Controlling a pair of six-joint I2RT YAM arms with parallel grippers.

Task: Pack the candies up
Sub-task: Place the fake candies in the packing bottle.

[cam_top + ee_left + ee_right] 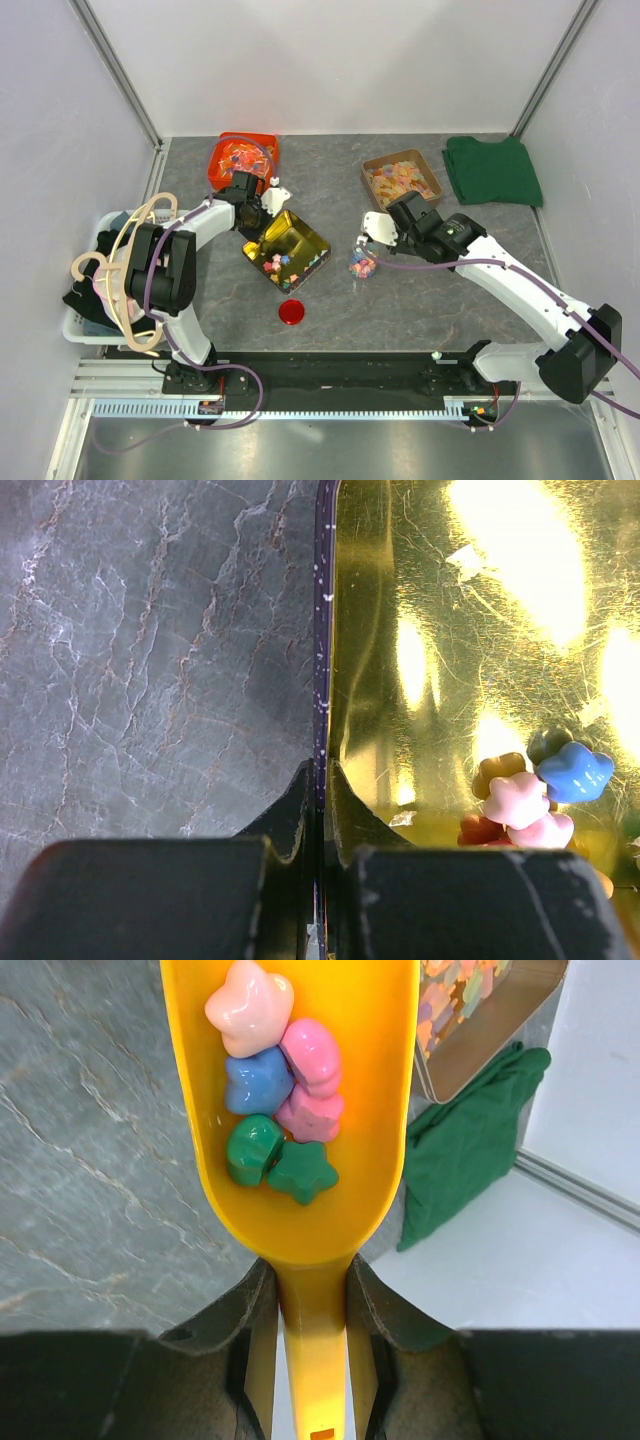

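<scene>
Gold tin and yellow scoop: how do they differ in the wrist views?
The gold tin is flat-walled and mirror-shiny; the yellow scoop is rounded and plain. The left fingers pinch the tin's thin wall; the right fingers clamp the scoop's handle. Both hold mixed-colour candies.

Far left of grey marbled table (430, 300): orange-red tray (250, 137) of wrapped sweets (238, 158). Far right: brown tray (390, 157) of gummies (400, 180), just beside folded green cloth (492, 172). Near centre: red disc (292, 312). Left edge: white basket (90, 338) with hangers (148, 203).
</scene>
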